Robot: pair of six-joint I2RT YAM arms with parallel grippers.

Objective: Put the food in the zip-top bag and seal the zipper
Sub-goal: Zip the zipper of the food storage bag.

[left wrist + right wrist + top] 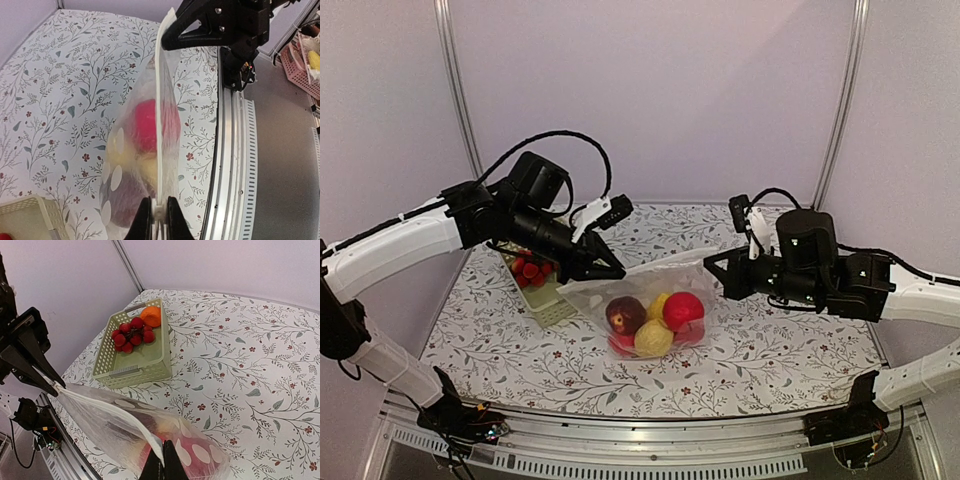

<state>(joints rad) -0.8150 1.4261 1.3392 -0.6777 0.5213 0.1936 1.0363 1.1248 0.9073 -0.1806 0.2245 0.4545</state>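
Zip-top bag held up over the counter, holding red, maroon and yellow toy fruits; zipper stretched taut, left fingers and right fingers clamped shut on its ends; green basket beside, holding red berries, orange piece

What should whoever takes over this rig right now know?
Left end effector: shut on one end of the zipper.
Right end effector: shut on the other end.
Zip-top bag is stretched between them, with the red, yellow and maroon food inside.
Basket holds a red cluster and an orange piece.
Done: food bagged.
Left: press the zipper shut along its length; whether it is sealed cannot be told.
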